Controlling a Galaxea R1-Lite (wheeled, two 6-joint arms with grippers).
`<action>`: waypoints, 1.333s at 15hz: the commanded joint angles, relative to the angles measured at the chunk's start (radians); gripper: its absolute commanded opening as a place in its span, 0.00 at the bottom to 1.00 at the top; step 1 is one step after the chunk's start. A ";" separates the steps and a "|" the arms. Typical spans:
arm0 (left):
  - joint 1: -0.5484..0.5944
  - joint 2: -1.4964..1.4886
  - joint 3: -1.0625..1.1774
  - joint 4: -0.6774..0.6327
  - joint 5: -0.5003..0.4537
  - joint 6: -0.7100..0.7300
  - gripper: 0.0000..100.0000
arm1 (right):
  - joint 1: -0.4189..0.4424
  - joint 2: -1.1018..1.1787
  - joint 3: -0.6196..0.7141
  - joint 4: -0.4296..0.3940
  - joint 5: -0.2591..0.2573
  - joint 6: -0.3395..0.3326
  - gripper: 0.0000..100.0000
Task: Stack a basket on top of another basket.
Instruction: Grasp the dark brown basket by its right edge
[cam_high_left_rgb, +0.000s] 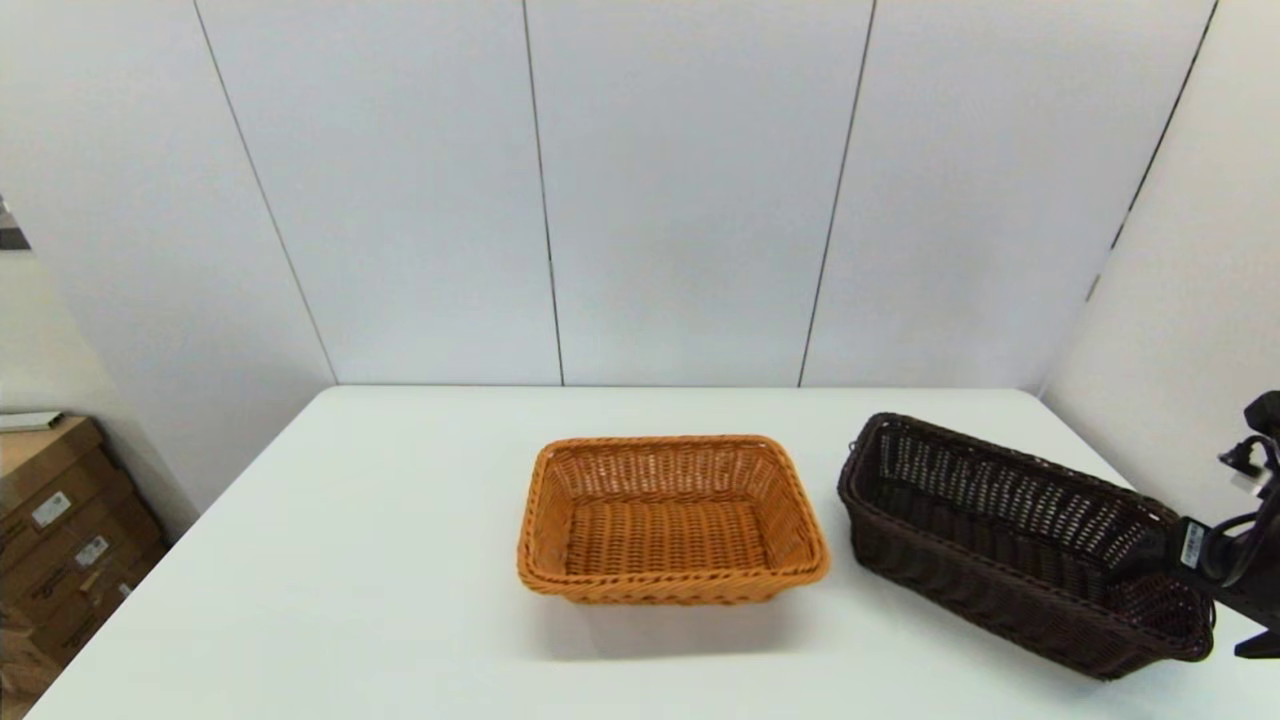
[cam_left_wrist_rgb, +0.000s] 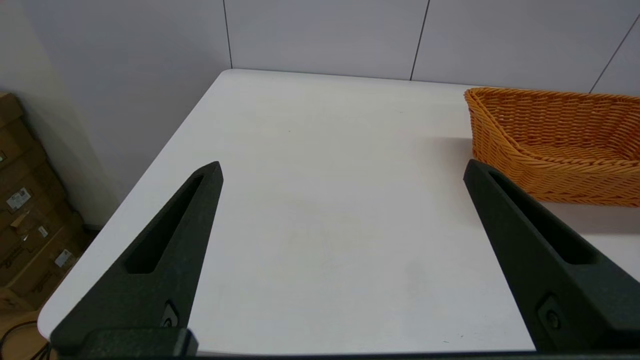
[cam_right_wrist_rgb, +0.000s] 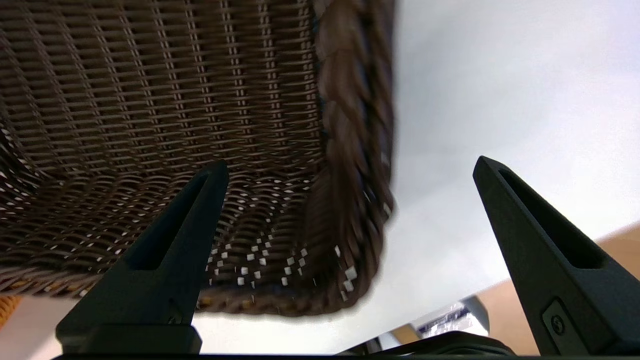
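The dark brown basket (cam_high_left_rgb: 1000, 530) lies skewed at the table's right side and looks slightly tipped. My right gripper (cam_right_wrist_rgb: 350, 167) is open and straddles the braided rim (cam_right_wrist_rgb: 350, 125) at the basket's near right end. One finger (cam_right_wrist_rgb: 175, 235) is inside against the woven wall and the other finger (cam_right_wrist_rgb: 540, 240) is outside over the table. The orange-tan basket (cam_high_left_rgb: 670, 520) stands flat in the middle of the table, a short gap left of the dark one. My left gripper (cam_left_wrist_rgb: 342, 167) is held open and level short of the table's front edge, left of the orange-tan basket (cam_left_wrist_rgb: 555, 135), holding nothing.
The white table (cam_high_left_rgb: 400, 560) ends at grey wall panels behind and on the right. Cardboard boxes (cam_high_left_rgb: 60, 520) are stacked on the floor beyond the table's left edge. The right arm (cam_high_left_rgb: 1235, 560) reaches in from the right edge of the head view.
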 joint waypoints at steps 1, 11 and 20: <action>-0.001 0.001 -0.001 0.000 0.001 -0.001 1.00 | -0.004 0.119 -0.056 0.003 0.028 -0.028 1.00; 0.001 0.001 0.001 0.000 0.001 -0.001 1.00 | -0.022 0.235 -0.188 0.019 0.062 -0.047 1.00; 0.001 0.001 -0.001 0.000 0.001 -0.001 1.00 | -0.090 0.231 -0.182 0.022 0.123 -0.129 0.00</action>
